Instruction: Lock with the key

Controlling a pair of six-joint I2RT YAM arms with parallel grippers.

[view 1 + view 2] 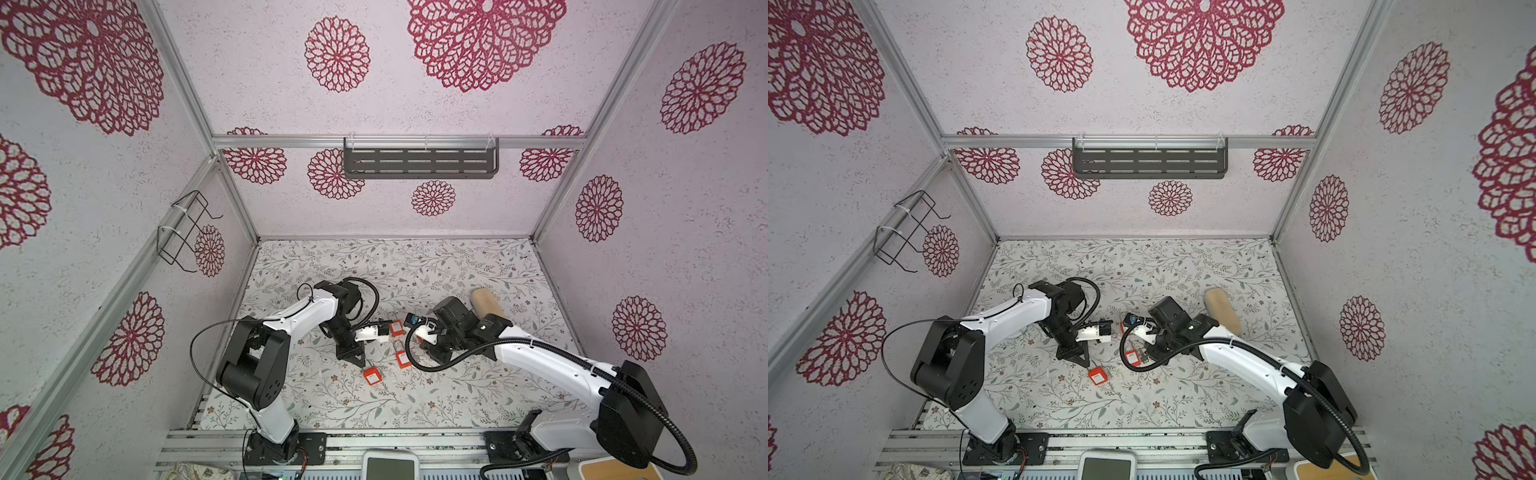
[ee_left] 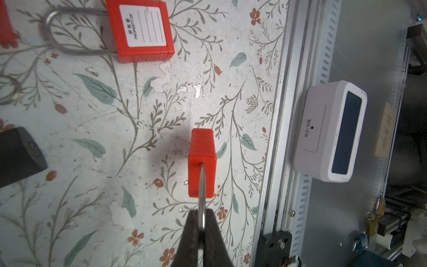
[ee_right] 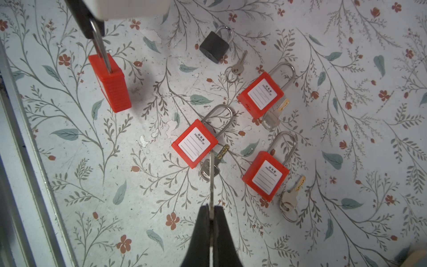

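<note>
L wrist view: red padlock [image 2: 141, 30] clipped by frame edge, blk padlock [image 2: 18, 154] mostly out of frame, blurry.

white label [image 3: 194, 145] on each of three flat-lying red padlocks [image 3: 194, 161], [image 3: 245, 99], [image 3: 253, 172], reading "所有者 property of" above blank ruled lines; white box [image 2: 328, 134] marked "背光/贪睡" beside a small round button; writing on the tan tag [image 2: 384, 129] beside it unreadable.

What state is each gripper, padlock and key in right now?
left gripper: shut on shackle of held padlock.
held padlock: dangling by its shackle.
right gripper: shut on key.
key: gripped, not inserted.
loose red padlocks: flat, labels up, shackles look closed.
black padlock: flat, shackle closed.
</note>
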